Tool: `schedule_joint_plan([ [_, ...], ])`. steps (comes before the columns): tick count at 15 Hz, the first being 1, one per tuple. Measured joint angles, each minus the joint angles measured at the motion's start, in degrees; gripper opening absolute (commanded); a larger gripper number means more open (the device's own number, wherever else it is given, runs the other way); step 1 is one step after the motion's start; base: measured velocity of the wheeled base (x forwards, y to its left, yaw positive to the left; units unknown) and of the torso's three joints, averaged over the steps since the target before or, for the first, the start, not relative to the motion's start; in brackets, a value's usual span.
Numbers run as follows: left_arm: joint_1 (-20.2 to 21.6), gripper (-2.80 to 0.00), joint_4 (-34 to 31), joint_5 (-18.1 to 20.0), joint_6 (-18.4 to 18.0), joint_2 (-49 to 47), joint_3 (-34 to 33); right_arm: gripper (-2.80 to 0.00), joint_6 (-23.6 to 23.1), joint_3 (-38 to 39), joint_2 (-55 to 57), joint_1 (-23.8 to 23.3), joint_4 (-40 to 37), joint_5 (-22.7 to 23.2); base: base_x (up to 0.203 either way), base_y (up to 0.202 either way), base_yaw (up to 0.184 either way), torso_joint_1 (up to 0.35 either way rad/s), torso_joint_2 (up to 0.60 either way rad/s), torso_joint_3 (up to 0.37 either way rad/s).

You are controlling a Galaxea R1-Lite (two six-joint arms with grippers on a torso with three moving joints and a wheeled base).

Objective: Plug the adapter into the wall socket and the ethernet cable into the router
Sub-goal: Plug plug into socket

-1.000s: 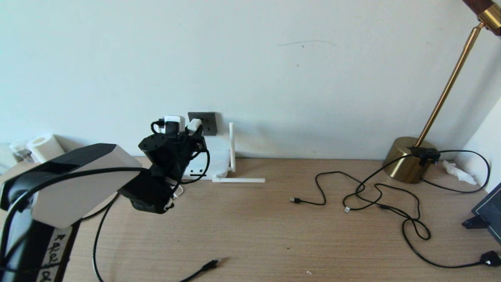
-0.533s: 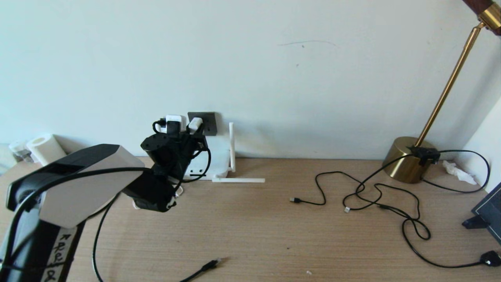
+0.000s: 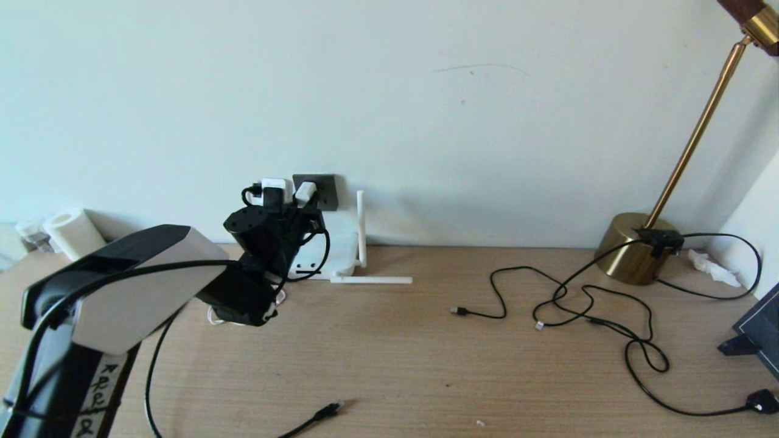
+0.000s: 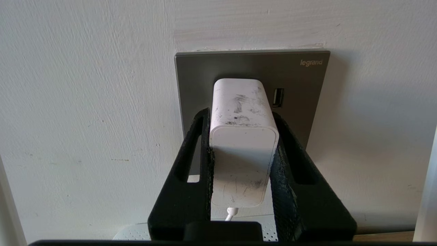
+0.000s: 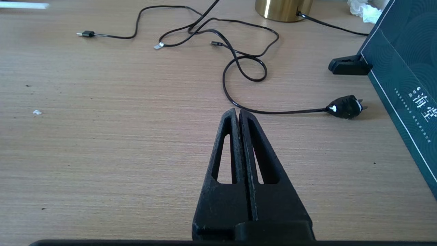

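Note:
My left gripper (image 4: 240, 114) is shut on the white adapter (image 4: 243, 136), one black finger on each side. The adapter's far end rests against the dark grey wall socket (image 4: 252, 65), beside its USB slot, and no pins show. Its thin white cord (image 4: 231, 214) hangs from the near end. In the head view the adapter (image 3: 303, 193) meets the socket (image 3: 325, 190) just above the white router (image 3: 341, 243), which the left arm partly hides. The ethernet cable's clear-tipped plug (image 3: 330, 410) lies on the desk near the front edge. My right gripper (image 5: 238, 111) hovers shut and empty over the desk.
A brass lamp (image 3: 636, 246) stands at the back right with thin black cables (image 3: 584, 304) tangled in front of it. A black mains plug (image 5: 344, 107) and a dark blue box (image 5: 403, 75) lie at the right. A white paper roll (image 3: 70, 231) sits far left.
My left arm has moved slightly right and towards the wall, carrying the adapter closer onto the socket plate. The cables on the desk have not moved.

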State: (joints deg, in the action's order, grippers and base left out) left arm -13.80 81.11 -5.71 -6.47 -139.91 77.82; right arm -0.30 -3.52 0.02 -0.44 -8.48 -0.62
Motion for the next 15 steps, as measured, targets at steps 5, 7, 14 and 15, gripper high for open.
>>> schedule_joint_plan([
  [5, 0.0, -2.8, -0.9, 0.0, 0.0, -0.4, 1.3, -2.8, 0.0, 0.0, 0.0, 0.0, 0.0, 0.0, 0.0, 0.0, 0.0, 0.0, 0.0, 0.0],
  [7, 0.0, -2.8, -0.9, -0.1, 0.0, -0.6, 1.8, -2.8, 0.0, 0.0, 0.0, 0.0, 0.0, -0.1, 0.0, 0.0, 0.0, 0.0, 0.0, 0.0],
  [14, -0.1, -2.8, -1.4, -0.7, -0.1, -1.8, 4.5, -2.8, 0.0, 0.0, 0.0, 0.0, 0.0, 0.0, 0.0, 0.0, 0.0, 0.0, 0.0, 0.0],
  [15, -0.1, -2.8, -1.6, -0.7, -0.1, -2.0, 4.7, -2.8, 0.0, 0.0, 0.0, 0.0, 0.0, 0.0, 0.0, 0.0, 0.0, 0.0, 0.0, 0.0],
])
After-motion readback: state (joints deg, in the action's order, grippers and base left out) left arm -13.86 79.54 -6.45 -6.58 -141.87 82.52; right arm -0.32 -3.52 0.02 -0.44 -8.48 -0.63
